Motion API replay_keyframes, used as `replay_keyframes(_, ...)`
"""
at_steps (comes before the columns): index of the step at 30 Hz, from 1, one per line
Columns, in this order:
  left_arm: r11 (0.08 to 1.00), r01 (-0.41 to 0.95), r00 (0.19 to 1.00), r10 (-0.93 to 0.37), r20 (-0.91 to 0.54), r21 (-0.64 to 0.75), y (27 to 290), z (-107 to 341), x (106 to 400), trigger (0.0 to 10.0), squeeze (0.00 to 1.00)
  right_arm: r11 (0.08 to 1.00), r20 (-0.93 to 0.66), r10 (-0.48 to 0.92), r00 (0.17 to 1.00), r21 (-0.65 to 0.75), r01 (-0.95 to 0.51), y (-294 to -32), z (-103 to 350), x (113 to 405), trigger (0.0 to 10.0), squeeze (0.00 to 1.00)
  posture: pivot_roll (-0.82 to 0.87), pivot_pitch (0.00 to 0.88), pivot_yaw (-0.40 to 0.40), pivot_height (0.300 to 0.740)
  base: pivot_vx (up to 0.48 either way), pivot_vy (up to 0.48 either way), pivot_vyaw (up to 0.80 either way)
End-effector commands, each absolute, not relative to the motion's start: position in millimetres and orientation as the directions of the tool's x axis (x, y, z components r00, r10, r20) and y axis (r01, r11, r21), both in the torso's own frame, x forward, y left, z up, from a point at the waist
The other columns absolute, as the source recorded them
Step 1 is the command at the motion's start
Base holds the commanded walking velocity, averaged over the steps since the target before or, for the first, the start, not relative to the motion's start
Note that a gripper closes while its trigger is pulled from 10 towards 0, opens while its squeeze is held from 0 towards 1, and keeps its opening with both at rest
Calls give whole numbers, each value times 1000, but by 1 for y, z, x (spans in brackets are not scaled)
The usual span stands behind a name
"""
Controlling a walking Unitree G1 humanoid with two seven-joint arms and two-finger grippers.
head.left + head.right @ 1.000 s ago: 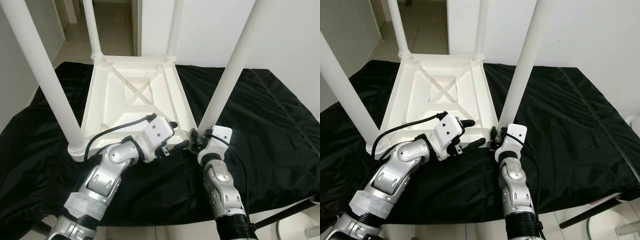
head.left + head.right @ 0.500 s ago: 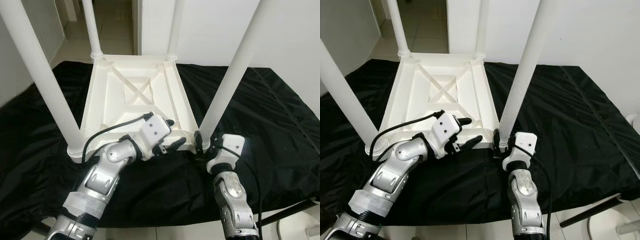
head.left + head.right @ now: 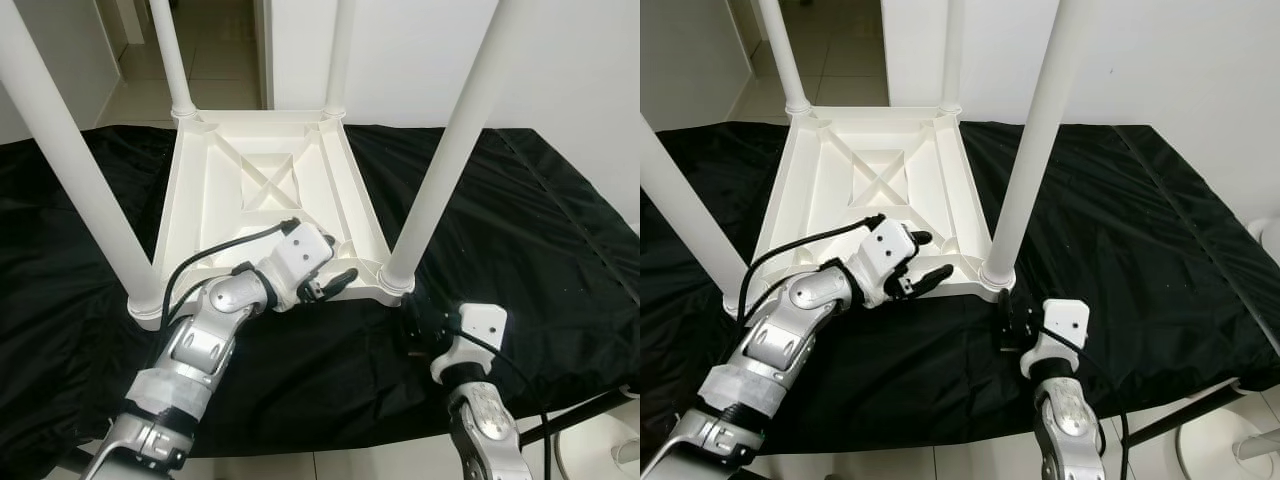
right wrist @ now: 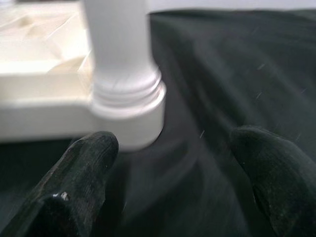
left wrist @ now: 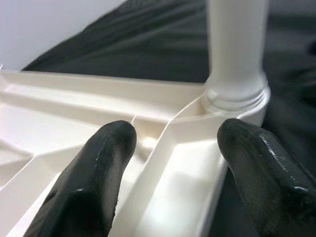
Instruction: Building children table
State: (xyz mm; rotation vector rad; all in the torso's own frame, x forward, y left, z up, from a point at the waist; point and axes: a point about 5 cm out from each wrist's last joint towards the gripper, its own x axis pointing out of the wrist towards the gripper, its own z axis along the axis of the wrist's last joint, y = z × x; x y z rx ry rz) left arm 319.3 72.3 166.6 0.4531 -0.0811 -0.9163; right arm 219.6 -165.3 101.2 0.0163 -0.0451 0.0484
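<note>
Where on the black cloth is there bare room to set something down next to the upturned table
The widest bare stretch of black cloth lies right of the upturned white table. A narrower strip runs along its left side. The near edge is crowded: the open left gripper straddles the table's rim, and the open right gripper sits just short of the near right leg.

a black cloth (image 3: 520, 220) covers the surface, with the upturned white table (image 3: 265, 190) resting on it.

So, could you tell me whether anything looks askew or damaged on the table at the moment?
Nothing stands out. The table lies upside down on the black cloth with all four legs seated upright in their corners. The left pincer straddles the near rim, open; the right pincer hovers open near the leg.
</note>
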Motion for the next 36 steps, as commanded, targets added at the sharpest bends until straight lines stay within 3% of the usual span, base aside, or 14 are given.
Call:
replay_keyframes(1, 608, 657, 708, -701, -88, 447, 77, 165, 326, 10000, 0, 995, 62, 93, 994, 28, -95, -164, 105, 215, 10000, 0, -96, 53, -6, 740, 0, 0, 0)
replay_keyframes(13, 465, 756, 609, -758, -234, 461, 86, 140, 323, 10000, 0, 992, 71, 127, 989, -18, -127, -174, 110, 208, 10000, 0, -113, 52, 6, 740, 0, 0, 0)
replay_keyframes(27, 381, 799, 557, -762, -332, 465, 98, 121, 323, 10000, 0, 990, 79, 136, 988, -56, -132, -183, 114, 213, 10000, 0, -112, 47, 9, 740, 0, 0, 0)
replay_keyframes(28, 361, 806, 544, -764, -347, 469, 100, 119, 322, 8471, 0, 989, 78, 137, 988, -59, -132, -183, 114, 213, 10000, 0, -113, 47, 10, 740, 0, 0, 0)
replay_keyframes(33, 321, 844, 491, -786, -376, 430, 103, 116, 318, 8667, 0, 990, 76, 133, 988, -65, -128, -185, 114, 213, 10000, 0, -113, 48, 12, 740, 0, 0, 0)
replay_keyframes(34, 318, 849, 485, -787, -381, 422, 105, 116, 318, 8157, 0, 990, 76, 133, 988, -67, -128, -186, 114, 213, 10000, 0, -114, 49, 14, 740, 0, 0, 0)
replay_keyframes(36, 317, 850, 483, -786, -386, 419, 106, 115, 318, 8157, 0, 989, 75, 133, 988, -68, -128, -186, 114, 213, 10000, 0, -114, 49, 14, 740, 0, 0, 0)
